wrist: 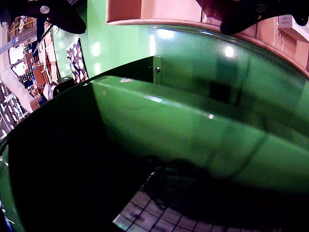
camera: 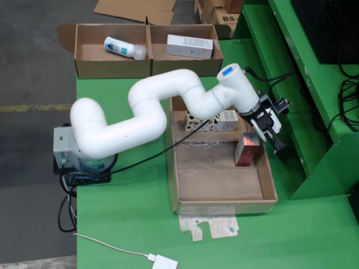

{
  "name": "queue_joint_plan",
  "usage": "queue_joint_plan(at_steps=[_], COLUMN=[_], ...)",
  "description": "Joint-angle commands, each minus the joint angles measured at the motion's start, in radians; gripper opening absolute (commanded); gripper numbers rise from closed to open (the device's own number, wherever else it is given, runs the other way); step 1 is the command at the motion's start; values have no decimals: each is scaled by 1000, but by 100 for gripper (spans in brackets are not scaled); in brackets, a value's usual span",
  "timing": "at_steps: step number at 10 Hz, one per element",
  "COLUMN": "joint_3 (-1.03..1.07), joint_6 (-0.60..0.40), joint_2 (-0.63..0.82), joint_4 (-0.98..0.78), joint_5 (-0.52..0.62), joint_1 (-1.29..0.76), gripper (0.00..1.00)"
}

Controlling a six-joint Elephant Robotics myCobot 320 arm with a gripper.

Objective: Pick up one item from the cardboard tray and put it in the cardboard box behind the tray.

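Note:
In the still view, a cardboard tray (camera: pixel 219 185) lies on the green table. In it a reddish-brown box (camera: pixel 247 149) stands upright by the right wall, and a white carton with a black pattern (camera: pixel 216 121) lies at the back, partly hidden by the arm. My gripper (camera: pixel 275 139) hangs over the tray's right wall, just right of the reddish box, holding nothing. In the wrist view its two dark fingertips (wrist: pixel 53 14) sit far apart with nothing between them. Behind the tray, a two-compartment cardboard box (camera: pixel 149 64) holds a white bottle (camera: pixel 124 47) and a white box (camera: pixel 189 46).
A green metal frame (camera: pixel 314 112) stands close to the right of the gripper, with black cables (camera: pixel 348 101) on it. The arm's base (camera: pixel 76 151) sits at the table's left edge. A white adapter and cable (camera: pixel 164 261) lie at the front.

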Motion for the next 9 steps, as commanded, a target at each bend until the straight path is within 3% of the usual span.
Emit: queue_joint_plan(at_steps=[1, 3, 4, 9], joint_3=[26, 26, 26, 26], joint_6=[0, 0, 14, 35], joint_2=[30, 30, 52, 86], joint_4=[4, 4, -65, -164], joint_5=[146, 146, 319, 429], joint_1=[-21, -21, -40, -51], gripper=[100, 100, 100, 100])
